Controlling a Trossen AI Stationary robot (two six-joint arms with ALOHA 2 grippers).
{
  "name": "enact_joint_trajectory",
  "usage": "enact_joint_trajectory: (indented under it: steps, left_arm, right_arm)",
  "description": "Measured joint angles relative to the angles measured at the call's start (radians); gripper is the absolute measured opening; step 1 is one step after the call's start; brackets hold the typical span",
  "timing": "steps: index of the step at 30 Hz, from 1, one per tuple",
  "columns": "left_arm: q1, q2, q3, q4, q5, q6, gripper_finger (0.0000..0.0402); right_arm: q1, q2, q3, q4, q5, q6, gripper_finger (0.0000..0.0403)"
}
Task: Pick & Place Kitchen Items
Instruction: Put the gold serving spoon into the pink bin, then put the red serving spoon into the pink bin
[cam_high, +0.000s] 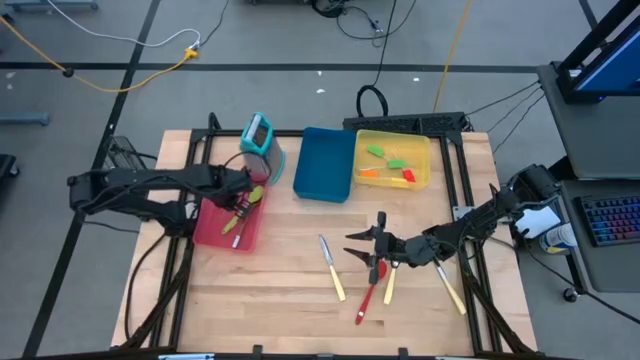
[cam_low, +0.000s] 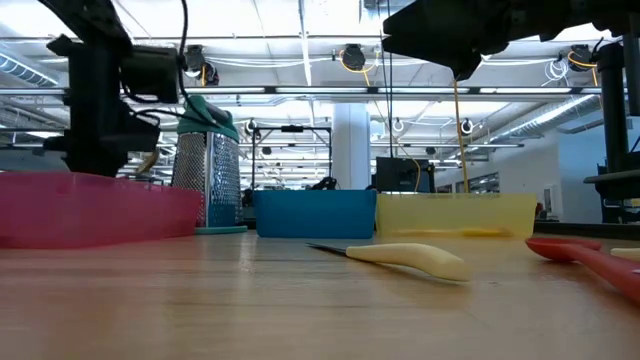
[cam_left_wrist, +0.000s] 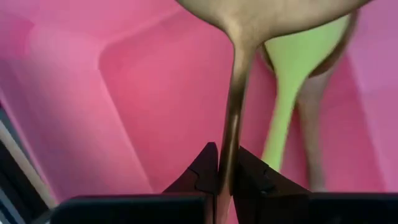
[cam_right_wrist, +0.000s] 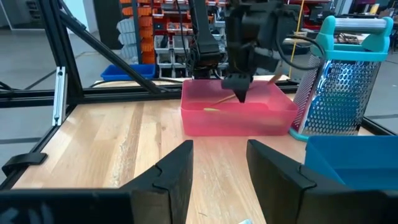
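Observation:
My left gripper (cam_high: 243, 200) hangs over the red tray (cam_high: 215, 232) at the table's left, pointing down and shut on a gold spoon (cam_left_wrist: 233, 106). Below it, a green spoon (cam_left_wrist: 291, 81) lies in the tray on top of a brownish spoon (cam_left_wrist: 314, 118). My right gripper (cam_high: 372, 246) stands open and level over the table's middle, with nothing between its fingers (cam_right_wrist: 219, 168). On the bare wood near it lie a cream-handled knife (cam_high: 332, 268), a red spoon (cam_high: 366, 303), a yellow utensil (cam_high: 390, 284) and another knife (cam_high: 451, 290). My left gripper pinches the gold spoon's thin handle (cam_left_wrist: 227, 163) between its two fingers. The fingers come from above, pointing down, and cross the handle. The spoon's bowl (cam_left_wrist: 267, 15) tilts up, and the handle's end slopes down into the red tray; whether it touches the tray's floor I cannot tell.
A teal-topped metal grater (cam_high: 257, 136) stands at the red tray's far end. A blue tray (cam_high: 323, 163) and a yellow tray (cam_high: 425, 172) holding green, orange and red spatulas sit at the far middle. Free wood lies along the near left.

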Motion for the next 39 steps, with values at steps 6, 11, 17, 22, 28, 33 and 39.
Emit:
enact_joint_trajectory:
  steps: [6, 11, 17, 22, 28, 33, 39]
  left_arm:
    - [0.033, 0.089, -0.003, 0.058, -0.009, 0.082, 0.0021]
    - [0.040, 0.148, -0.003, 0.106, 0.049, 0.123, 0.0028]
    - [0.040, 0.167, -0.003, 0.109, 0.016, 0.128, 0.0071]
    - [0.040, 0.163, 0.004, 0.098, 0.017, 0.130, 0.0096]
    - [0.022, 0.143, 0.056, 0.053, 0.045, 0.107, 0.0090]
    - [-0.029, 0.061, 0.121, 0.047, 0.037, 0.106, 0.0078]
    - [-0.133, -0.050, 0.167, 0.123, -0.043, 0.109, 0.0063]
  right_arm:
    - [0.000, 0.000, 0.000, 0.000, 0.000, 0.000, 0.0145]
    - [0.000, 0.000, 0.000, 0.000, 0.000, 0.000, 0.0142]
    - [0.000, 0.000, 0.000, 0.000, 0.000, 0.000, 0.0145]
    - [0.000, 0.000, 0.000, 0.000, 0.000, 0.000, 0.0144]
    - [0.000, 0.000, 0.000, 0.000, 0.000, 0.000, 0.0146]
    - [0.000, 0.000, 0.000, 0.000, -0.001, 0.000, 0.0144]
    - [0.000, 0.000, 0.000, 0.000, 0.000, 0.000, 0.0145]
